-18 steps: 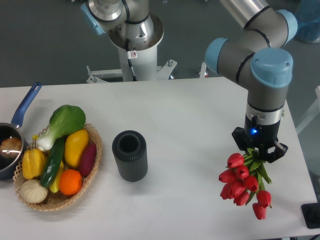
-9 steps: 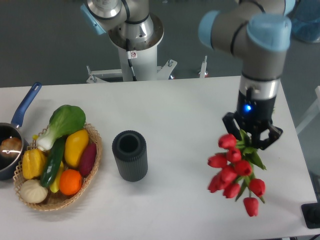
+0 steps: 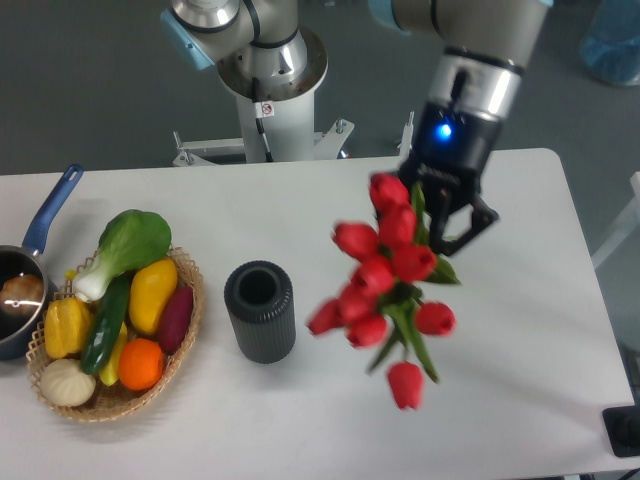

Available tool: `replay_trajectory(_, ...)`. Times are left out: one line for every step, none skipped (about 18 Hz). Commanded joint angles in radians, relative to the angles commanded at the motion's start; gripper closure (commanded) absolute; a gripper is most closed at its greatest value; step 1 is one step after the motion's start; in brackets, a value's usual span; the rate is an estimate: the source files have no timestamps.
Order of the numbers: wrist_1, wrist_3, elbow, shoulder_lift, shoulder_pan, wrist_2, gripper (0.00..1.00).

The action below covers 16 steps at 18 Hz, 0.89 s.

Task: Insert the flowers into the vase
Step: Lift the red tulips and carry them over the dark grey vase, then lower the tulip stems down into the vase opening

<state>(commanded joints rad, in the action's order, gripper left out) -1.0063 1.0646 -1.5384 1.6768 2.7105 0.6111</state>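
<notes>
The flowers (image 3: 378, 283), a bunch of red tulip buds with green stems and leaves, hang in the air, blurred, with the buds pointing down and to the left. My gripper (image 3: 441, 218) is shut on their stem end and holds them high above the white table, right of centre. The vase (image 3: 260, 310), a short dark ribbed cylinder with an open round mouth, stands upright on the table to the left of the flowers and below them. Its mouth holds nothing.
A wicker basket (image 3: 183, 335) of green, yellow and orange vegetables sits left of the vase. A blue-handled saucepan (image 3: 30, 265) is at the far left edge. The arm's base post (image 3: 268, 95) stands behind the table. A black object (image 3: 625, 430) is at the lower right corner.
My gripper has risen and moved left and back with the flowers, from the table's right edge toward the vase. The bunch has swung out to the left. The vase has not moved.
</notes>
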Motion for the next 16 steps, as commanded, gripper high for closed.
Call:
replay_trajectory(0.000, -0.002, -0.017, -0.012, 0.006, -0.063, 1.00)
replay_trajectory(0.000, -0.002, -0.035, -0.023, 0.014, -0.126, 0.99)
replay_trajectory(0.000, -0.002, -0.054, -0.032, 0.018, -0.179, 0.99)
replay_trajectory(0.000, 0.000, -0.074, -0.040, 0.020, -0.216, 0.99)
replay_trajectory(0.000, 0.000, -0.090, -0.045, 0.020, -0.240, 0.99)
replay_trajectory(0.002, 0.005, -0.110, -0.046, 0.021, -0.261, 0.99)
replay_trajectory(0.002, 0.006, -0.123, -0.045, 0.021, -0.296, 0.99)
replay_trajectory(0.002, 0.009, -0.140, -0.042, 0.023, -0.332, 0.99)
replay_trajectory(0.003, 0.017, -0.153, -0.039, 0.025, -0.362, 0.99)
replay_trajectory(0.008, 0.028, -0.172, -0.032, 0.026, -0.399, 0.99)
replay_trajectory(0.009, 0.043, -0.190, -0.031, 0.032, -0.443, 0.99)
replay_trajectory(0.011, 0.076, -0.210, -0.029, 0.038, -0.489, 0.99)
replay_trajectory(0.012, 0.110, -0.227, -0.022, 0.044, -0.534, 0.99)
replay_trajectory(0.014, 0.132, -0.248, 0.003, 0.049, -0.572, 0.99)
replay_trajectory(0.018, 0.144, -0.256, 0.023, 0.042, -0.592, 0.99)
replay_trajectory(0.020, 0.167, -0.273, 0.033, 0.035, -0.597, 0.99)
